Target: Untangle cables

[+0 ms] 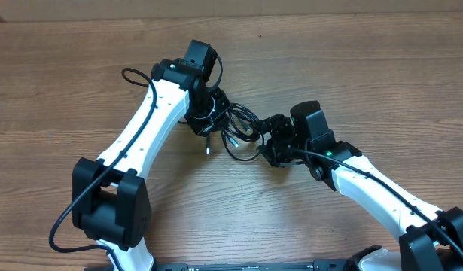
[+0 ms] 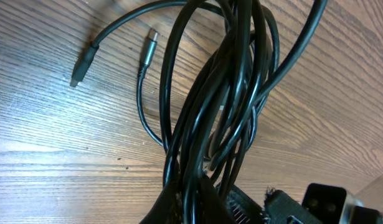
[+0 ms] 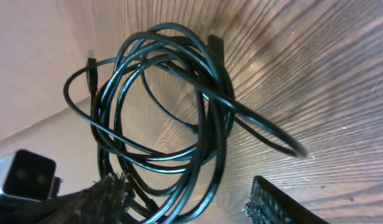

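Note:
The cables [image 1: 242, 120] are a tangled coil of thin black cords held above the wooden table between my two grippers. My left gripper [image 1: 208, 117] is shut on several strands of the bundle [image 2: 235, 93]; its fingers [image 2: 191, 208] pinch them at the bottom of the left wrist view. Two loose plug ends [image 2: 82, 65] [image 2: 152, 43] hang above the wood to the left. My right gripper [image 1: 267, 144] is open at the coil's right side. In the right wrist view its fingers [image 3: 186, 190] stand wide apart with loops of the coil [image 3: 179, 106] between them.
The wooden table [image 1: 80, 105] spreads all around. A silver-tipped plug [image 1: 207, 148] points toward the front, below the left gripper. The right gripper's body [image 2: 322, 202] shows in the left wrist view. The thick arm cord [image 1: 133, 75] loops off the left arm.

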Tool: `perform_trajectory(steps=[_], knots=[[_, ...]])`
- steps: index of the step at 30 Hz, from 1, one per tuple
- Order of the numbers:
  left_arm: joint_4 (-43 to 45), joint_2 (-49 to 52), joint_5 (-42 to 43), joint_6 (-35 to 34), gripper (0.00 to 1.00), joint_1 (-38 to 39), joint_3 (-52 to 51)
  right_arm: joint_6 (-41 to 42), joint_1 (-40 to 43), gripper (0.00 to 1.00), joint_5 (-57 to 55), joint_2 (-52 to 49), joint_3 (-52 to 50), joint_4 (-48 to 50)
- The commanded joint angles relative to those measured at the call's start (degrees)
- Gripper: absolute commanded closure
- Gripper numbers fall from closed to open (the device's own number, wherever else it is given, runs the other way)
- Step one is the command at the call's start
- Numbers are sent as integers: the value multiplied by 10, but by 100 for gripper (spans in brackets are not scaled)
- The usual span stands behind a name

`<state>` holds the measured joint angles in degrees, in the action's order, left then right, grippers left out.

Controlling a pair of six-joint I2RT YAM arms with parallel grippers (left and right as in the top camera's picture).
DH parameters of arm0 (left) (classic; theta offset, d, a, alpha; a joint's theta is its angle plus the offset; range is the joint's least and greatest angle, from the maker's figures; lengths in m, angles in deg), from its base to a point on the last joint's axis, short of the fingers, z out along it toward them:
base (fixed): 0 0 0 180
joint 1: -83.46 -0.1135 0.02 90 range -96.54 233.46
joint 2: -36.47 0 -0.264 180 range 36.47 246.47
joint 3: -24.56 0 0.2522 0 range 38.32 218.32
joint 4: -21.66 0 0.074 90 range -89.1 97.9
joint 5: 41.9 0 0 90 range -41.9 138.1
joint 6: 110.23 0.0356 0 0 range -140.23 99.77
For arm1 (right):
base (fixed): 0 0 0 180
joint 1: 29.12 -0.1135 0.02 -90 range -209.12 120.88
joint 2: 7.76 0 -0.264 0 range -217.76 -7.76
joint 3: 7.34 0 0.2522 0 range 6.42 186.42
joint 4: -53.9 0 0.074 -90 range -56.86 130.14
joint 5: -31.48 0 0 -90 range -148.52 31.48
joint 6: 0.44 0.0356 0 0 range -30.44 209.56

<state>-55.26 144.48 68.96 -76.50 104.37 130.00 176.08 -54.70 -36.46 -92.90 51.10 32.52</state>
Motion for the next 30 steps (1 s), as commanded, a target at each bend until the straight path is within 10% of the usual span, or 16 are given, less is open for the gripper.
perform_trajectory(steps=[1,11,21,30], knots=[[4,-10,5,-5,96,14,11,22,-2,40,16,-2,11,12],[24,-10,33,-5,96,30,11,22,-6,56,4,-2,11,20],[32,-10,32,8,96,39,11,15,-11,96,-46,-2,11,17],[23,-9,-23,96,91,39,10,-210,-9,96,-105,0,11,29]])
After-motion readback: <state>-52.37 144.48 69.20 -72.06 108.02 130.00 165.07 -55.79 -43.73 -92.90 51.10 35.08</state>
